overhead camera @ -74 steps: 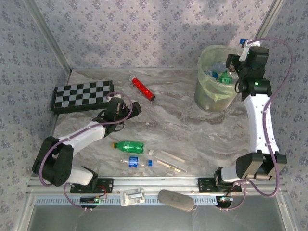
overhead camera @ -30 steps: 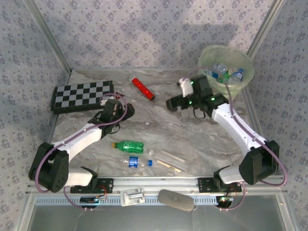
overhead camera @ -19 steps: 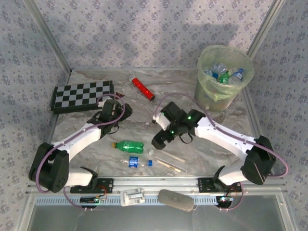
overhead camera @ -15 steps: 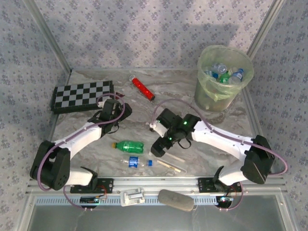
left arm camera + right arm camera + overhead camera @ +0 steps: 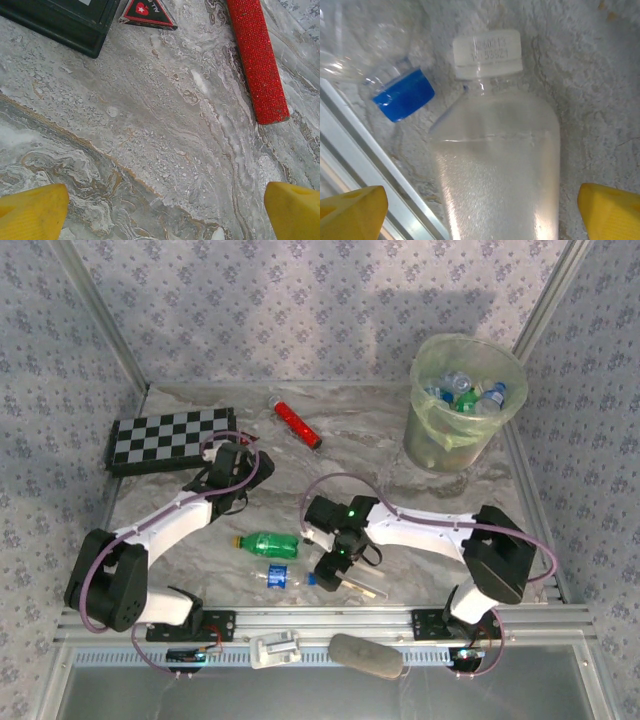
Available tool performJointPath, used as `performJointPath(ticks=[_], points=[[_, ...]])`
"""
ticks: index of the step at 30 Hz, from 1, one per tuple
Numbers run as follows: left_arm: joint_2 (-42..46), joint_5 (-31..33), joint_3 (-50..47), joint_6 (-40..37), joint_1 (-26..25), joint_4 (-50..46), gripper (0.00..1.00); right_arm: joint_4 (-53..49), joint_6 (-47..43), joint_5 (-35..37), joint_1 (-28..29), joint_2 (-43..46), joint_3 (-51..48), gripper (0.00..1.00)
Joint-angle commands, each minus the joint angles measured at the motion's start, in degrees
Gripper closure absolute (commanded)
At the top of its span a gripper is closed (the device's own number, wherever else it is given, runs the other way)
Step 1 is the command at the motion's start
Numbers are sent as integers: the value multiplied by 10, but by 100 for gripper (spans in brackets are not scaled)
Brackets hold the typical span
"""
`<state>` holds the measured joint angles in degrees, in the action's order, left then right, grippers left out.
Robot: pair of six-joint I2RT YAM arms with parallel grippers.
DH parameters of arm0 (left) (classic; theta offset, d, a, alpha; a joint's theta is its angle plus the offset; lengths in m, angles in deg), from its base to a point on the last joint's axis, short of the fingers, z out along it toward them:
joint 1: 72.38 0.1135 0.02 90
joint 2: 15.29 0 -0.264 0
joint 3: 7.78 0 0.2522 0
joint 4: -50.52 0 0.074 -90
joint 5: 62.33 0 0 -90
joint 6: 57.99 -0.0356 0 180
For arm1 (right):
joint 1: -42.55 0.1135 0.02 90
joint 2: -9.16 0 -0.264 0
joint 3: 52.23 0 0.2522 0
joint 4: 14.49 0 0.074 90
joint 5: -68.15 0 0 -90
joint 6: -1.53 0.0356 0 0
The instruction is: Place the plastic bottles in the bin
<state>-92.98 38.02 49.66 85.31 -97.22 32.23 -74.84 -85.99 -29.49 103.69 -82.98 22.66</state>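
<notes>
- Hovering the right gripper point(image 5: 480, 220) low over a clear bottle point(image 5: 495, 150) with a white cap, lying on the table near the front edge; jaws spread wide, one yellow fingertip point(image 5: 352, 210) on either side of the body, nothing gripped.
- Holding the left gripper point(image 5: 162, 215) wide open and empty above bare marble, the red tube point(image 5: 255, 60) and the chequered board point(image 5: 60, 20) lying ahead.
- Leaving a green bottle point(image 5: 268, 543) and a blue-labelled bottle point(image 5: 278, 577) on the table nearby, well apart from the bin point(image 5: 435, 435) standing at the far right with several bottles inside.
- Risking a squeeze-out: the thin, round wall probably buckling or rolling out from between the pads if closed off-centre.
- Risking a snag: a blue cap point(image 5: 404, 95) lying just beside the neck, possibly getting nudged or pinched along with it.
- Risking a drop on the long carry to the bin, a loose or lopsided hold likely letting the bottle tilt and slip.
</notes>
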Motion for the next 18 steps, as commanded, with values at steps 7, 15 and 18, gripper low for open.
performJointPath(ticks=[7,15,18], points=[[4,3,4,8,7,1,0,-30,-17,33,11,-44,-4,11],[9,3,-5,9,7,2,0,-27,-22,35,11,-52,-5,25],[12,5,-6,10,7,2,0,-28,-24,35,11,-54,-2,35]])
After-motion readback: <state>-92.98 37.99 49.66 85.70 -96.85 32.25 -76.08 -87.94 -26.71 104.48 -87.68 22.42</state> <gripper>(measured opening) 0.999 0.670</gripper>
